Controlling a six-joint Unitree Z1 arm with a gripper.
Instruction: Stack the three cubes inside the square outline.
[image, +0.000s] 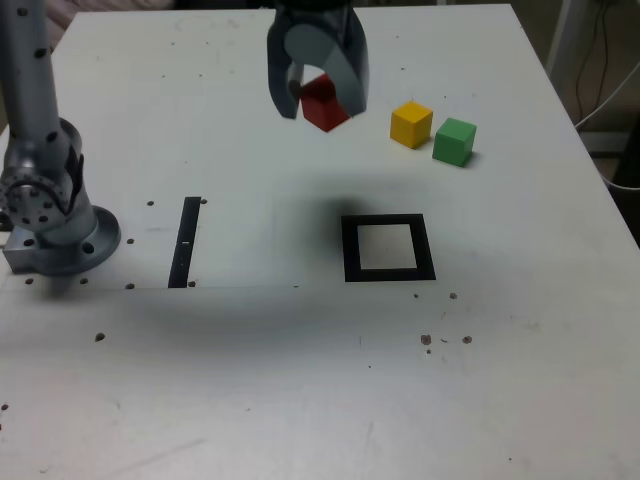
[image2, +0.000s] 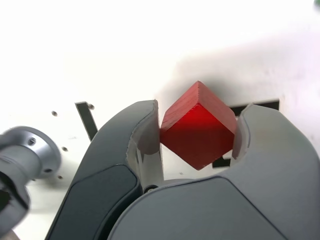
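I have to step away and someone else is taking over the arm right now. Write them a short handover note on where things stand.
Gripper: shut on the red cube, held between both jaws; in the exterior view it appears lifted off the table.
Yellow cube and green cube: side by side on the table, beyond the square outline, toward the exterior view's right.
Square outline: nothing in it.
Done: red cube picked up.
Left: set red inside the outline, then stack yellow and green on it.
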